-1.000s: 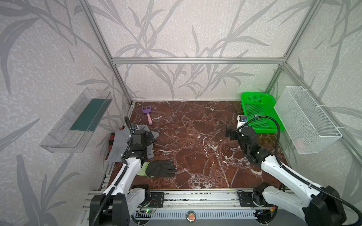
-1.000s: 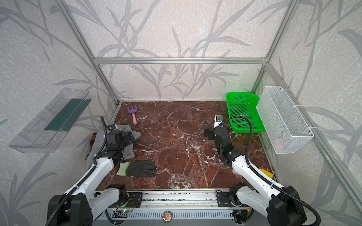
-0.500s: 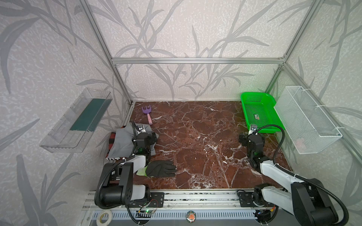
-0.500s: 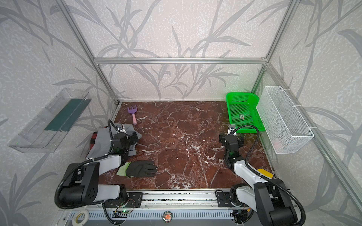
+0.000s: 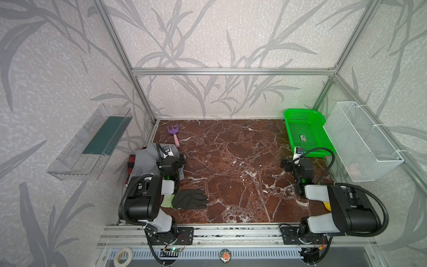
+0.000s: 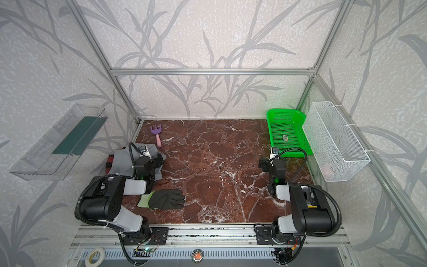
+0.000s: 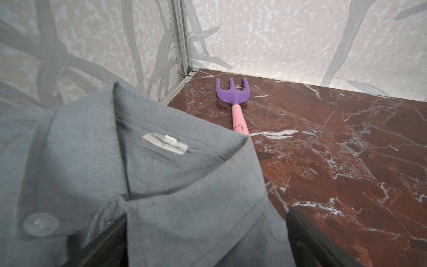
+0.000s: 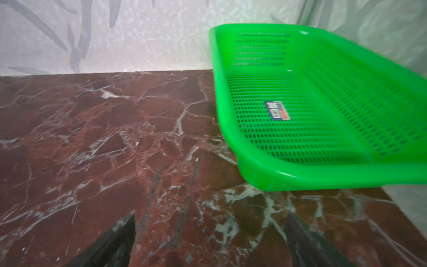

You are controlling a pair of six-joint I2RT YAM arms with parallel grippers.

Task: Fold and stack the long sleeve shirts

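Note:
A grey long sleeve shirt (image 5: 145,161) (image 6: 120,163) lies folded at the table's left edge. It rests on a red-and-black plaid shirt (image 5: 130,161) (image 6: 110,161), of which only a strip shows. My left gripper (image 5: 171,159) (image 6: 150,159) hovers low over the grey shirt's right part. In the left wrist view it (image 7: 208,217) is open, its jaws wide apart over the collar (image 7: 161,175), gripping nothing. My right gripper (image 5: 295,161) (image 6: 272,161) (image 8: 210,216) is open over bare marble, just in front of the green basket.
A green basket (image 5: 288,124) (image 8: 277,173) stands at the back right beside a white wire basket (image 5: 365,143) on the wall. A purple rake (image 5: 173,131) (image 7: 233,97) lies behind the shirts. A black glove (image 5: 189,202) lies in front of them. A clear shelf (image 5: 90,141) hangs on the left wall.
Both arms have folded back toward the front rail. The right gripper has shifted right, nearer the green basket. Both grippers stay open and the grey shirt has shifted slightly.

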